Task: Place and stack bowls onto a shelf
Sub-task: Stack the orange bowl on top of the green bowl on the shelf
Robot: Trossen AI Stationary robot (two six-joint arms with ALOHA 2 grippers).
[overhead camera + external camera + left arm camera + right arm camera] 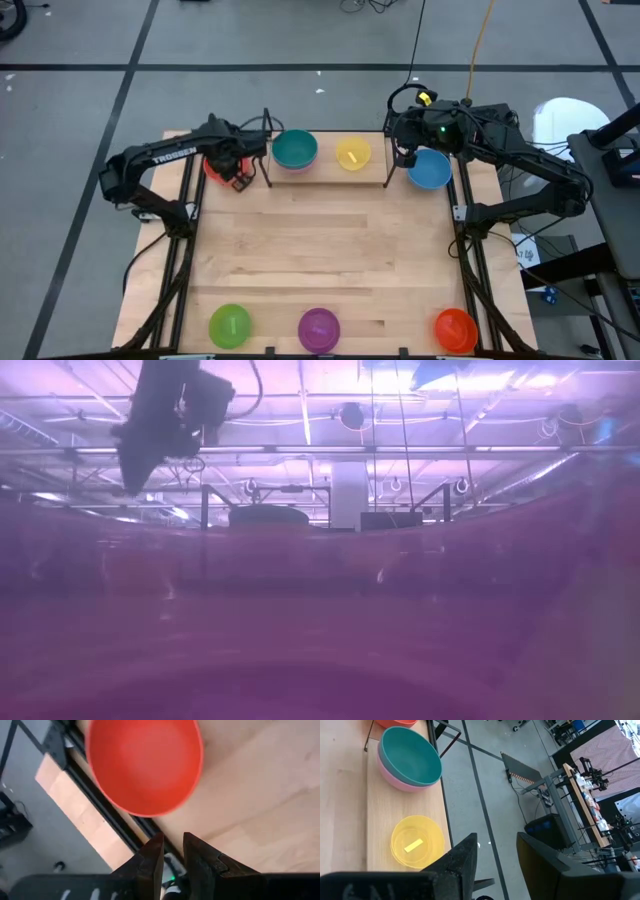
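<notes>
Your teal bowl [295,149] sits in a pink bowl [395,775] beside the yellow bowl [353,154] on the shelf [325,177]. Left gripper [172,851] is narrowly open beside the red bowl [145,765]; right gripper [495,851] gapes over the blue bowl [430,169].

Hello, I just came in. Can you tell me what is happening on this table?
A two-armed robot is putting small bowls on a low shelf at the far edge of the table. A teal bowl stacked in a pink one and a yellow bowl already sit there. The left tool is beside a red bowl; the right tool is by a blue bowl. Green, purple and orange-red bowls wait along the near edge.
</notes>
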